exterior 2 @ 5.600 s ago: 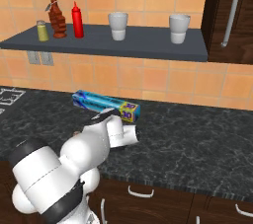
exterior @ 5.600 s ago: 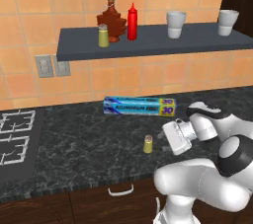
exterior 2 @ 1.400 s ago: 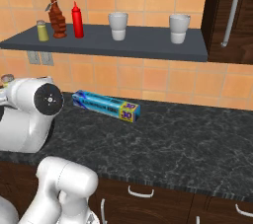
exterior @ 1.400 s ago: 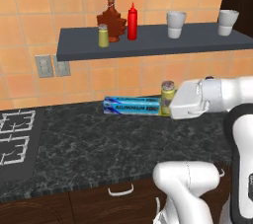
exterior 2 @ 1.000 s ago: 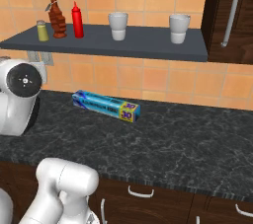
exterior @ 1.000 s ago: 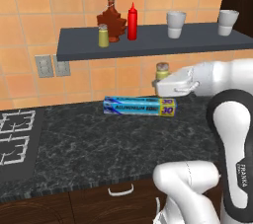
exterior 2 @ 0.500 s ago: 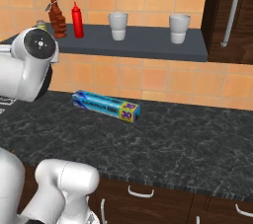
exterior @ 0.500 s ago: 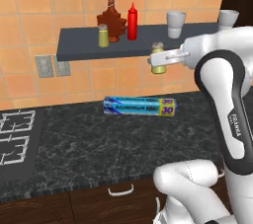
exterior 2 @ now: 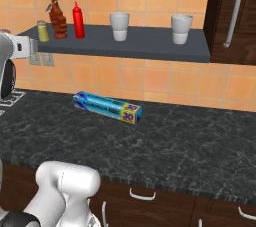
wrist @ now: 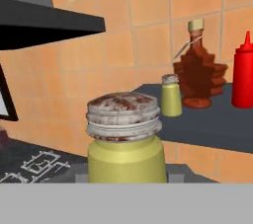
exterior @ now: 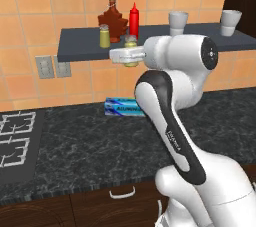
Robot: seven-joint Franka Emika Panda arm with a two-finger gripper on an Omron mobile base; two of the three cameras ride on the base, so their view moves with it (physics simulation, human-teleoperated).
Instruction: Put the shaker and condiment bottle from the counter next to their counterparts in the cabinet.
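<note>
Shakers: two, olive-yellow cylinders; one shaker (exterior: 131, 49) aloft at the shelf's front edge, its twin (exterior: 104, 36) on the cabinet (exterior: 80, 47)
Gripper (exterior: 128, 56): clamped on the raised shaker
Red bottle (exterior: 133, 21): one, slim, pointed nozzle, on shelf
Maple-leaf bottle (exterior: 112, 20): one, glass
White cups (exterior: 178, 22): two
Foil box (exterior: 121, 106): one, blue, on speckled counter (exterior: 95, 146)

Stuff you can't quite see
The shaker (wrist: 125, 139) has its base cut off by the hand view's bottom; the foil box (exterior: 121, 106) is partly behind the arm.

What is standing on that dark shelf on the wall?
On the shelf stand a shaker, a maple-leaf bottle, a red squeeze bottle and two white cups. In the left base view the arm covers part of it.
</note>
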